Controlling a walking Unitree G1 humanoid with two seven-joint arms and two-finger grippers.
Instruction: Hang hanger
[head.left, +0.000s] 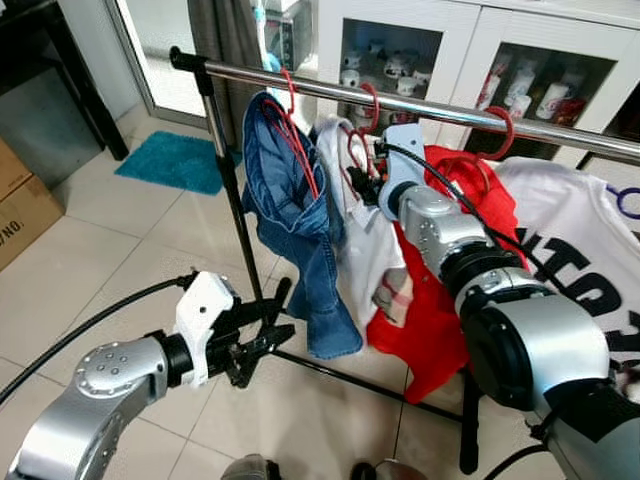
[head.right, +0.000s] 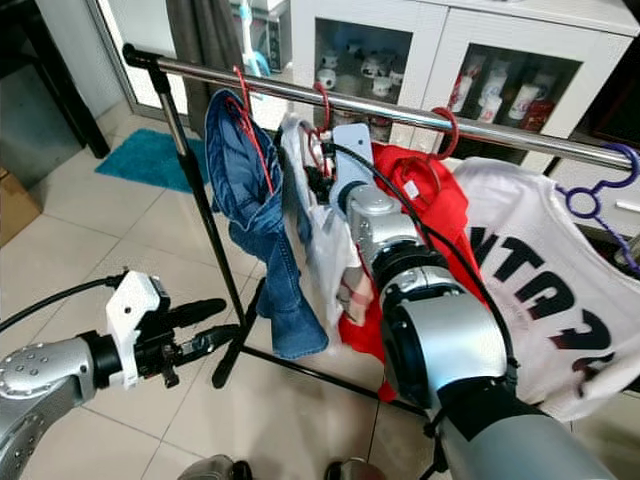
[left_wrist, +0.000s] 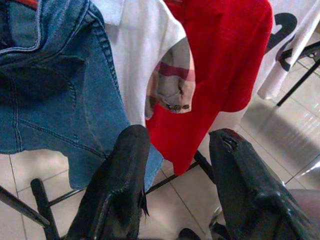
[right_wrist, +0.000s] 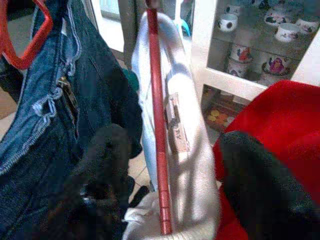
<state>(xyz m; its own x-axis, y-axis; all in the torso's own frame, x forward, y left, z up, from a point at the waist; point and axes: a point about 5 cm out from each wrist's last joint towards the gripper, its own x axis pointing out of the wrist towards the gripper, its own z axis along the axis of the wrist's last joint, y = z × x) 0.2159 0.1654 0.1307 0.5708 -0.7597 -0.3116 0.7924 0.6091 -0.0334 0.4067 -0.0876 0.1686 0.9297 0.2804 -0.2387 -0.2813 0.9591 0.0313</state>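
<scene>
The red hanger (right_wrist: 159, 150) with the white shirt (head.left: 362, 235) already hangs by its hook (head.left: 368, 105) on the rail (head.left: 440, 108), between the jeans (head.left: 300, 225) and the red shirt (head.left: 450, 300). The right hand (right_wrist: 165, 185) is at the collar of the white shirt, its two fingers spread to either side of the hanger's bar and not pressing it, so it is released. I judge the hanging step is nearly finished: the hook seems seated, and the next move should be to draw the right hand straight back without catching the cloth or pulling the hanger off the rail.

The left hand (head.left: 262, 340) waits low, near the rack's post (head.left: 232, 190), open and holding nothing, pointing at the hems of the clothes.

The right hand's fingertips show beside the arm in the head views. How well the hook sits on the rail is hard to see. The printed shirt (head.right: 560, 300) is cut off at the edge.
</scene>
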